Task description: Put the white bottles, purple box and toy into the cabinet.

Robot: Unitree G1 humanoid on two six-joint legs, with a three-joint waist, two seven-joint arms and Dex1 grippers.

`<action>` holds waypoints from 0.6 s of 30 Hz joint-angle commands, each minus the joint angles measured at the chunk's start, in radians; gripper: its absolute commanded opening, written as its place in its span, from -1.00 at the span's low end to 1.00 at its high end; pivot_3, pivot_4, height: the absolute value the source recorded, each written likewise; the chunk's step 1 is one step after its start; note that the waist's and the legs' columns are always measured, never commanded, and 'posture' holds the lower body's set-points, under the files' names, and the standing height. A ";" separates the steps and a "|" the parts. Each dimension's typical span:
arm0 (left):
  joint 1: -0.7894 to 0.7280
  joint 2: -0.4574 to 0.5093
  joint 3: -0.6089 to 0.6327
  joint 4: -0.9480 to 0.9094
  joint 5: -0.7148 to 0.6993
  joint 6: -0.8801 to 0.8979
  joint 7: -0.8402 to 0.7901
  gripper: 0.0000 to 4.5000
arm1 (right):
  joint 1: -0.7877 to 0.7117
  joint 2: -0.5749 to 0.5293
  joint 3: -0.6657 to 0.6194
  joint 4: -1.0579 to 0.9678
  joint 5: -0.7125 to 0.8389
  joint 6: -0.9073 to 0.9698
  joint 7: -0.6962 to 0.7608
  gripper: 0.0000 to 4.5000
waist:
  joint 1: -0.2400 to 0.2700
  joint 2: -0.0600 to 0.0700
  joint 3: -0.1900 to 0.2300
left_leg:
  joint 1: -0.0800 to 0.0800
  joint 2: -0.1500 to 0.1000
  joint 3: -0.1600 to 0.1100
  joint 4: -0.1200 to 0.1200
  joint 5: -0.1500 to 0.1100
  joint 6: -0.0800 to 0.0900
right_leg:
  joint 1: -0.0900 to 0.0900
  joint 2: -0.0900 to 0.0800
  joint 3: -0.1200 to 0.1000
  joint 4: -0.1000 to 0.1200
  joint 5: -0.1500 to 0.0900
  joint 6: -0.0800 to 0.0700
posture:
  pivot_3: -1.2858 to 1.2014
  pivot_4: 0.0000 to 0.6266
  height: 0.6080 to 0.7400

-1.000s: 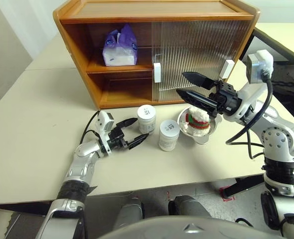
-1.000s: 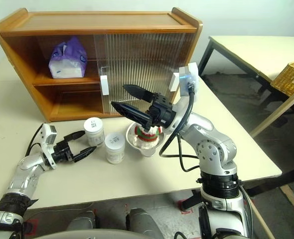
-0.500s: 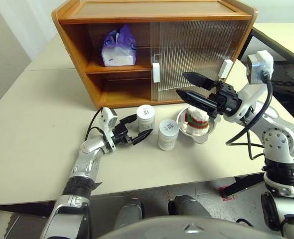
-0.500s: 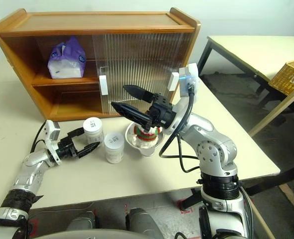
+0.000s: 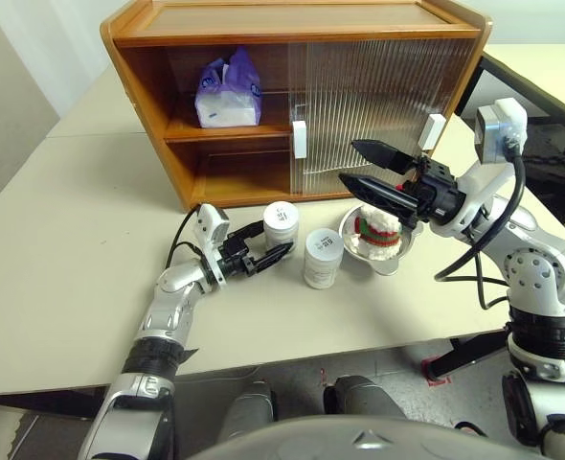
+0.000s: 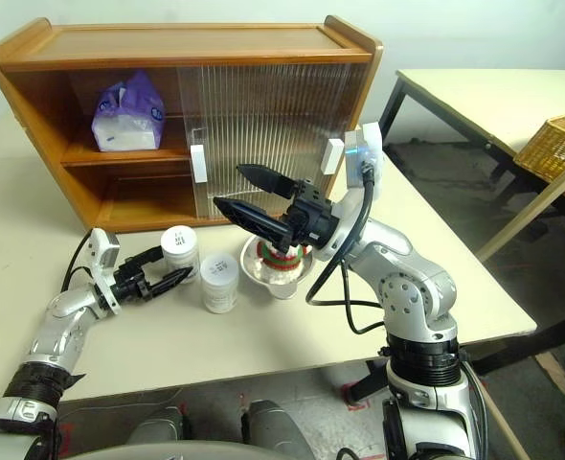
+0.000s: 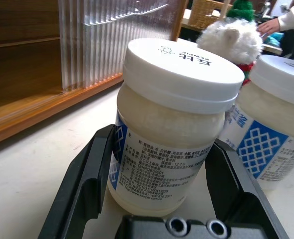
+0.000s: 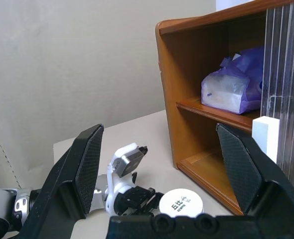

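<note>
My left claw (image 5: pixel 266 251) brackets the left bottle (image 5: pixel 281 226) on the bench (image 5: pixel 62 240), fingers clamped on it. Second bottle (image 5: pixel 323 258) just right. Toy (image 5: pixel 379 233) in the bowl (image 5: pixel 397 257); right claw (image 5: pixel 364 165) open above. Purple box (image 5: pixel 228 91) on the cabinet (image 5: pixel 292 29) upper shelf.
</note>
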 commanded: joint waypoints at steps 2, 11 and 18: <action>-0.022 0.013 0.045 -0.051 -0.018 0.021 0.047 0.37 | -0.001 -0.005 -0.005 -0.003 0.012 0.005 0.004 1.00 | 0.000 0.000 0.000 | 0.000 0.000 0.000 0.000 0.000 0.000 | 0.000 0.000 0.000 0.000 0.000 0.000 | -0.08 -0.89 1.00; -0.123 0.011 0.085 0.002 -0.014 0.063 0.134 0.37 | -0.008 0.009 0.004 0.006 0.005 0.002 0.004 1.00 | 0.003 0.000 0.000 | -0.001 -0.001 0.000 0.000 0.001 0.001 | 0.000 -0.001 0.001 -0.001 0.001 0.001 | -0.08 -0.89 1.00; -0.218 -0.007 0.104 0.124 0.002 0.062 0.217 0.37 | 0.003 0.010 -0.003 -0.007 0.006 -0.001 -0.002 1.00 | 0.003 0.000 0.000 | -0.001 -0.002 0.000 0.000 0.002 0.001 | 0.000 -0.001 0.001 -0.001 0.004 0.004 | -0.10 -0.90 1.00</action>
